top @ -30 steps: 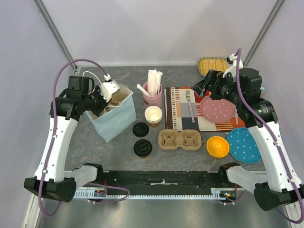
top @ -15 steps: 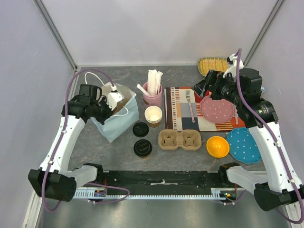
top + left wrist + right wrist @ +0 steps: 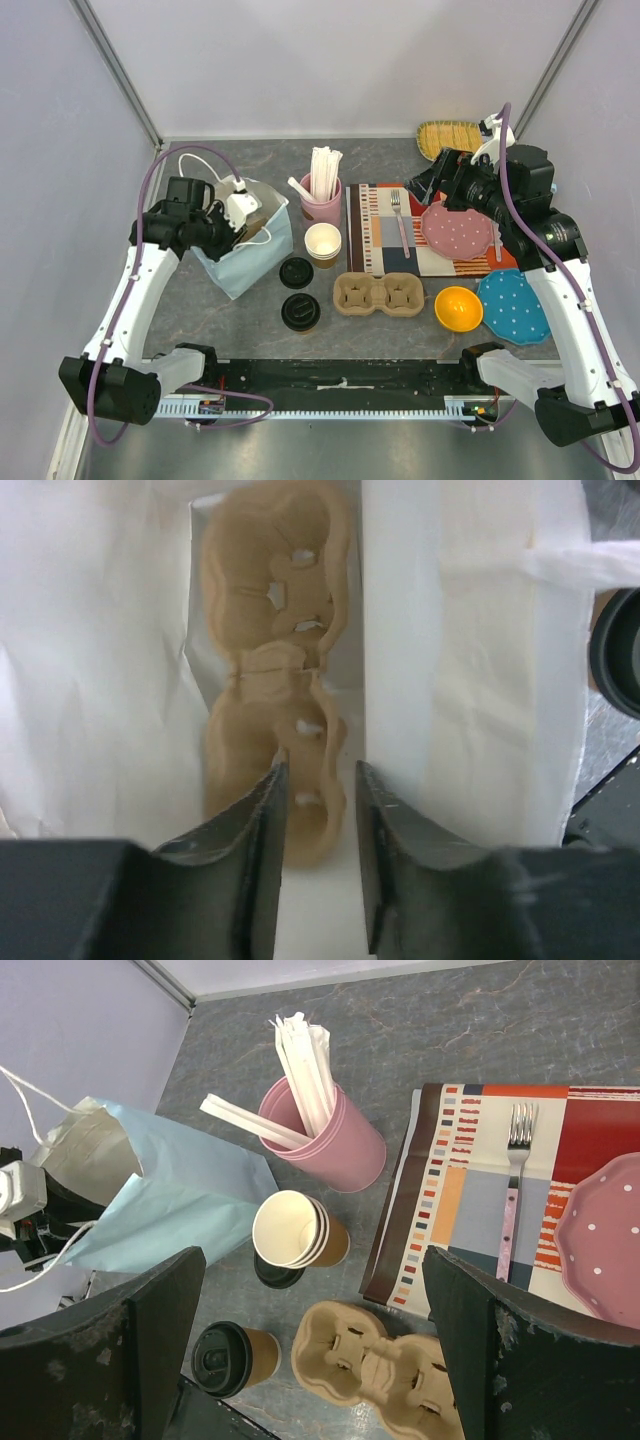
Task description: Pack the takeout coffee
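The takeout coffee (image 3: 300, 312), a brown paper cup with a black sip lid, stands near the front centre; it also shows in the right wrist view (image 3: 232, 1358). A light blue paper bag (image 3: 248, 250) stands open at the left. My left gripper (image 3: 236, 210) is in the bag's mouth. In the left wrist view my left gripper (image 3: 318, 785) has its jaws a narrow gap apart, holding nothing, above a tan cup carrier (image 3: 275, 670) lying inside the bag. My right gripper (image 3: 436, 186) hovers wide open and empty over the placemat's far side; it also shows in the right wrist view (image 3: 315, 1355).
A loose black lid (image 3: 296, 272), lidless stacked cups (image 3: 323, 242), a second cup carrier (image 3: 380, 295) and a pink cup of stirrers (image 3: 321, 198) sit mid-table. A placemat (image 3: 385, 235) with fork (image 3: 400, 222), pink plate (image 3: 456, 230), blue plate (image 3: 512, 305), orange bowl (image 3: 458, 308) and woven basket (image 3: 450, 136) lie right.
My left arm swung in and brought its gripper down into the bag's mouth. The right arm and the table items have not moved.
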